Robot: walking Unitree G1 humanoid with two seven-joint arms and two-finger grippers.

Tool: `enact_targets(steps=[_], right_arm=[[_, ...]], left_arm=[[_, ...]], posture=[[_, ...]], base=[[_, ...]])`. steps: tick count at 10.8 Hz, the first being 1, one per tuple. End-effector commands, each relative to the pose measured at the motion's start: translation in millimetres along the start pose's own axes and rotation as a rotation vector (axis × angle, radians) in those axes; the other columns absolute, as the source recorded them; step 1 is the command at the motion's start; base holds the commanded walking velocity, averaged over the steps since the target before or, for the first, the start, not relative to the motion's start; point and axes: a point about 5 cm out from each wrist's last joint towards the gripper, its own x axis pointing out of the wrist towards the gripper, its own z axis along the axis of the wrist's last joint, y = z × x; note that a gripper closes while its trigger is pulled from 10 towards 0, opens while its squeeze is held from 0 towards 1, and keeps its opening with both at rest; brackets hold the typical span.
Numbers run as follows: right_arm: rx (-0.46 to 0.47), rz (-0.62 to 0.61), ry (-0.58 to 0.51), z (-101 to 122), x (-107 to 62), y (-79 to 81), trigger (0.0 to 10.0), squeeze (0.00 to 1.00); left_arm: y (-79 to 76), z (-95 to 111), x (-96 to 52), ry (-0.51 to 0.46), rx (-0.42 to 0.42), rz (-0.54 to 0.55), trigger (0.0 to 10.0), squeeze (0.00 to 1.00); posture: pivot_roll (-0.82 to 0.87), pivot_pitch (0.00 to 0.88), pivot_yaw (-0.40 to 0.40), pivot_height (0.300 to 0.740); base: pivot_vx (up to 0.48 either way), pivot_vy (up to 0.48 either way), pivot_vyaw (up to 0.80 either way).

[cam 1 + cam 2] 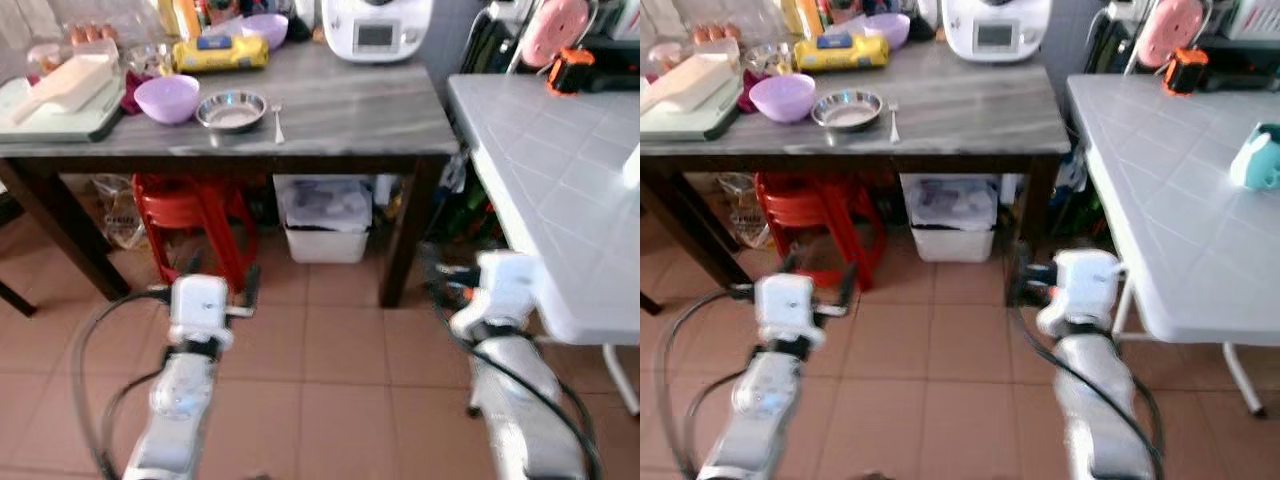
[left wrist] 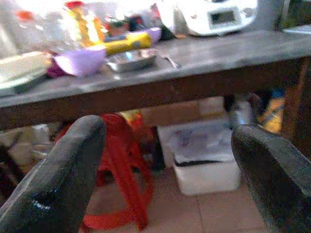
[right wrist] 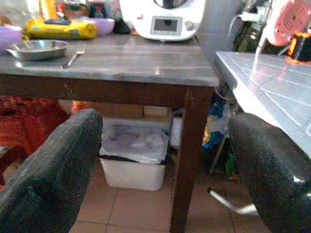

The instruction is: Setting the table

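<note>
The jars and bottles (image 1: 180,15) at the back of the grey worktop (image 1: 340,110) are cut by the top edge and too washed out to read, the white appliance (image 1: 375,25) loses its upper part there, and the teal object (image 1: 1260,160) on the white worktop (image 1: 1170,180) runs off the right edge.

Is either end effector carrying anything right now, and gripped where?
Nothing is held. The left end effector and right end effector are both open with bare fingers, low in front of the dark table.
</note>
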Motion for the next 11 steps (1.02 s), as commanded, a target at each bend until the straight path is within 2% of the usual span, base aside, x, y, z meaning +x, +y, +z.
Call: enact_targets(steps=[1, 11], right_arm=[[-0.014, -0.02, 0.007, -1.1, -0.2, -5.7, 10.0, 0.0], [-0.025, -0.002, 0.006, -1.2, 5.6, -2.8, 10.0, 0.0]], left_arm=[[-4.7, 1.6, 1.3, -0.002, -0.005, -0.02, 10.0, 0.0], [-4.9, 0.0, 0.5, 0.005, 0.004, -0.018, 10.0, 0.0]], posture=[[-0.04, 0.108, 0.044, 0.74], [-0.02, 0.102, 0.031, 0.74]], base=[[0.0, -0.311, 0.0], [0.0, -0.303, 0.0]])
